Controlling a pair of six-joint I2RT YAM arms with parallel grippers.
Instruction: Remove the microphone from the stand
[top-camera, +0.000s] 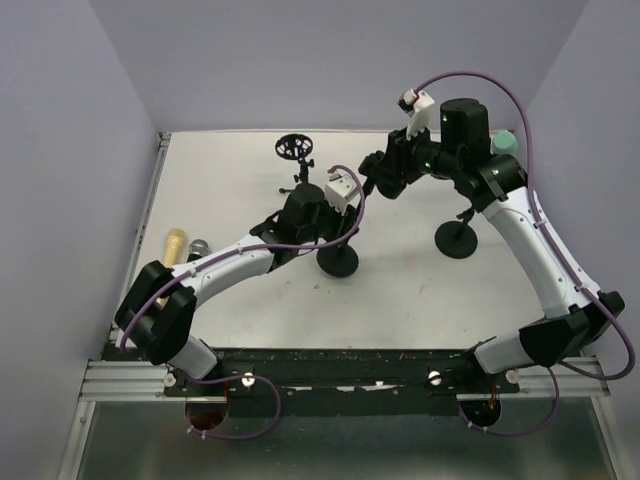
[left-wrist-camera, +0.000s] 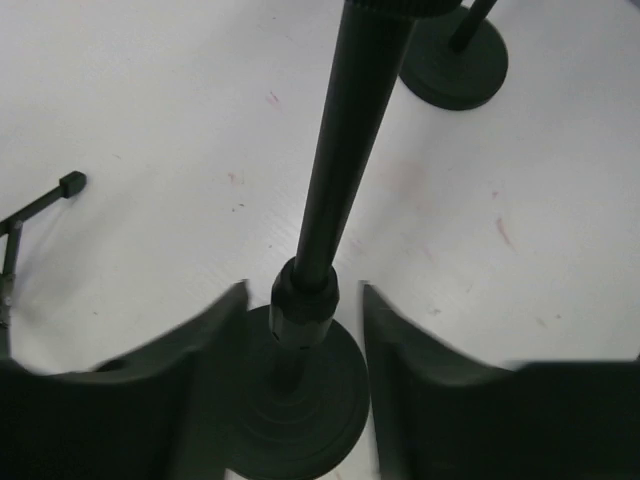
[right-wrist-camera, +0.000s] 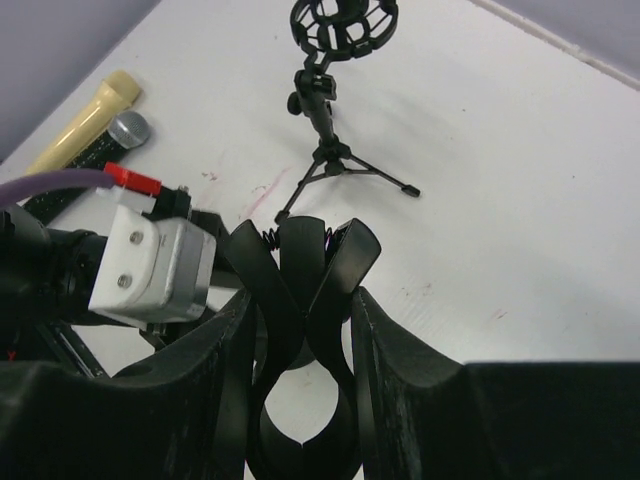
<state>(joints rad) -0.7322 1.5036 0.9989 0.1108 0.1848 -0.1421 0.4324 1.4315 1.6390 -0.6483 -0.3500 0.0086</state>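
Table (top-camera: 420, 300) fills most of the overhead view, white and lightly flecked. Your left arm (top-camera: 230, 262) reaches from lower left to the middle. Your right arm (top-camera: 530, 250) climbs the right side and bends back toward upper centre. Between them the stand (left-wrist-camera: 345, 150) is upright, with its round base at centre frame. A second stand (top-camera: 457, 240) sits to its right, near but apart. A tripod mount (top-camera: 293, 150) with an empty cage sits at upper centre.

Your left gripper (left-wrist-camera: 303, 300) is opening low on the stand's pole, just above the base, with a finger on each side of the collar. Your right gripper (right-wrist-camera: 300, 300) is at the top of that stand. Its fingers press both sides of the clip (right-wrist-camera: 300, 265) and appear to be squeezing it.

Note that the clip's ring shows only table through it, so no microphone sits in it. Two lie flat at the left of the overhead view, side by side next to your left arm's elbow: a cream microphone (top-camera: 175, 245) and a grey-capped microphone (top-camera: 197, 248). Their long axes run up the frame. Both lie to the left of the grippers and well apart from them, with the left arm nearer.

A teal shape (top-camera: 505, 142) shows behind the right arm at upper right. Whether it is a microphone head cannot be told. If it is, it lies to the right of the right gripper, and that arm is the closer one.
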